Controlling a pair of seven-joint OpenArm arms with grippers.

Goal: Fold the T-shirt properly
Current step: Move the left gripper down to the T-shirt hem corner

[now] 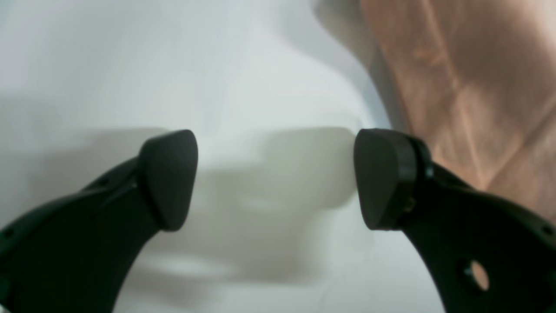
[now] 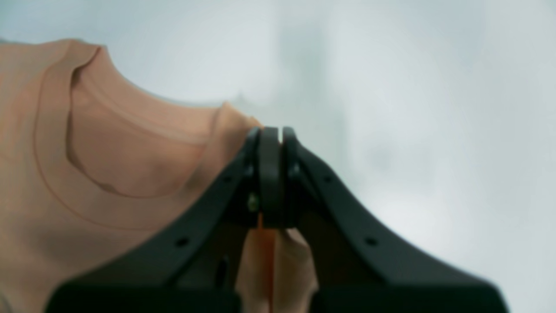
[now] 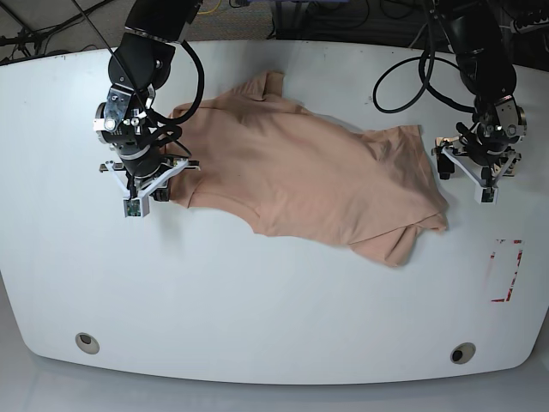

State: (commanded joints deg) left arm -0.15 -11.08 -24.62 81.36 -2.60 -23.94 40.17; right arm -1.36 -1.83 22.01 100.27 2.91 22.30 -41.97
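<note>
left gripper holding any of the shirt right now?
No. In the left wrist view the left gripper stands open with only bare white table between its fingertips, and the T-shirt lies off to the side.

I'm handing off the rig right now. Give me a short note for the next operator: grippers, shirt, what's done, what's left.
Right gripper: shut on a pinch of T-shirt fabric beside the collar.
Left gripper: open, empty, over the white table just off the shirt's hem end.
Shirt: spread across the table, wrinkled, one corner turned under near the hem.
Done: one grasp only; no fold shows.
Left: grasp the hem end, flatten, then fold.
</note>
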